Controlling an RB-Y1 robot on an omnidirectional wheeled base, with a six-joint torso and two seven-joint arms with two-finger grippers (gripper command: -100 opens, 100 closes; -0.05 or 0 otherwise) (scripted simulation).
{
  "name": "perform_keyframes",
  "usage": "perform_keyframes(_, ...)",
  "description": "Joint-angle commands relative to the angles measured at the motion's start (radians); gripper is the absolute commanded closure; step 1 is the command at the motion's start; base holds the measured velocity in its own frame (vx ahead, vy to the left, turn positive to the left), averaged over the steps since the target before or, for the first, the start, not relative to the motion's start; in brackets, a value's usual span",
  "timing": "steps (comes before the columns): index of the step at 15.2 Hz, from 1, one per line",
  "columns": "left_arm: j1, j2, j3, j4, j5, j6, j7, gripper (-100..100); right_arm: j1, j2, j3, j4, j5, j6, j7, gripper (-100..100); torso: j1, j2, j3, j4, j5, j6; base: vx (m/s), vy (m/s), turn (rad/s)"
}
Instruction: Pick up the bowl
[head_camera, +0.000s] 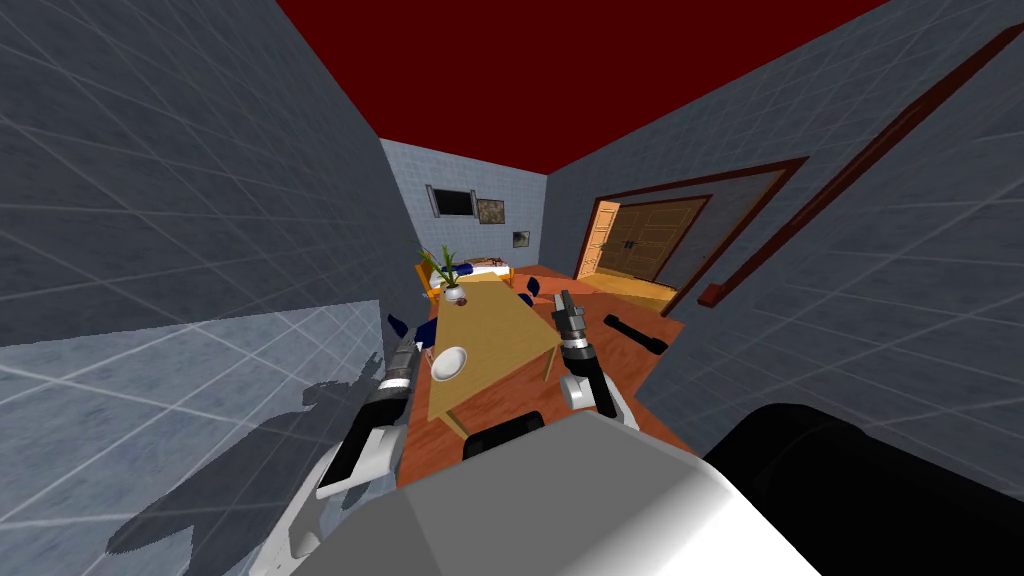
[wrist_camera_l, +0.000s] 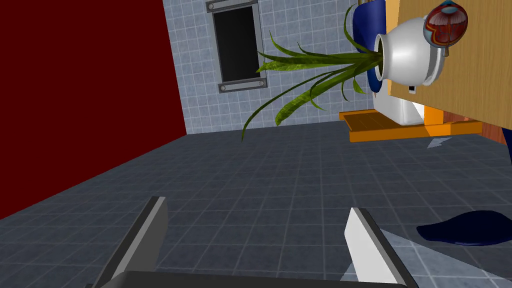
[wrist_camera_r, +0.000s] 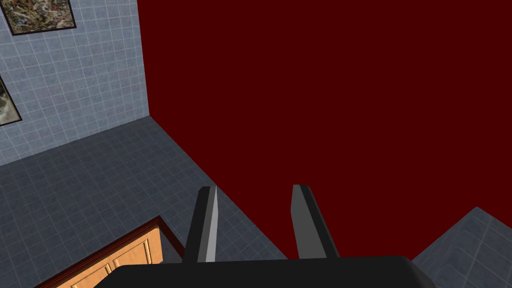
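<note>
Currently both arms are waiting short of the table (head_camera: 497, 322), likely a pre-reach pose. White bowl (head_camera: 449, 363) is sitting on its near end, closest to the left gripper (wrist_camera_l: 257, 205), which is gaping wide, empty. Right gripper (wrist_camera_r: 256, 187) is gaping narrower, gripping nothing.

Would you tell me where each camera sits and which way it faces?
Head view: on the head, forward and slightly down at table and bowl; left pincer and right pincer show.
Left wrist view: on the left hand, facing the potted plant past its open pincer.
Right wrist view: on the right hand, facing up past its open pincer.
Shared: head and left wrist both show plant, table.
</note>
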Motion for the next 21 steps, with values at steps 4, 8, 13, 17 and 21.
perform_keyframes(4, -0.041, 0.007, 0.011, 0.074, 0.004, 0.081, 0.009, -100, 0.0, 0.0, 0.0, 0.0, 0.0, 0.0, 0.0, 0, 0.0, 0.0, 0.0, 0.0, 0.0, 0.0, -0.012, 0.012, -0.037)
perform_keyframes(8, -0.084, 0.007, 0.021, 0.147, 0.007, 0.167, 0.017, -100, 0.0, 0.0, 0.0, 0.0, 0.0, 0.0, 0.0, 0, 0.0, 0.0, 0.0, 0.0, 0.0, 0.0, -0.012, 0.012, -0.047)
perform_keyframes(13, -0.127, 0.004, 0.032, 0.221, 0.011, 0.254, 0.025, -100, 0.0, 0.0, 0.0, 0.0, 0.0, 0.0, 0.0, 0, 0.0, 0.0, 0.0, 0.0, 0.0, 0.0, -0.012, 0.013, -0.035)
perform_keyframes(17, -0.17, -0.002, 0.042, 0.294, 0.014, 0.34, 0.033, -100, 0.0, 0.0, 0.0, 0.0, 0.0, 0.0, 0.0, 0, 0.0, 0.0, 0.0, 0.0, 0.0, 0.0, -0.014, 0.014, -0.051)
perform_keyframes(21, -0.212, -0.012, 0.052, 0.366, 0.016, 0.421, 0.041, -100, 0.0, 0.0, 0.0, 0.0, 0.0, 0.0, 0.0, 0, 0.0, 0.0, 0.0, 0.0, 0.0, 0.0, -0.014, 0.013, -0.041)
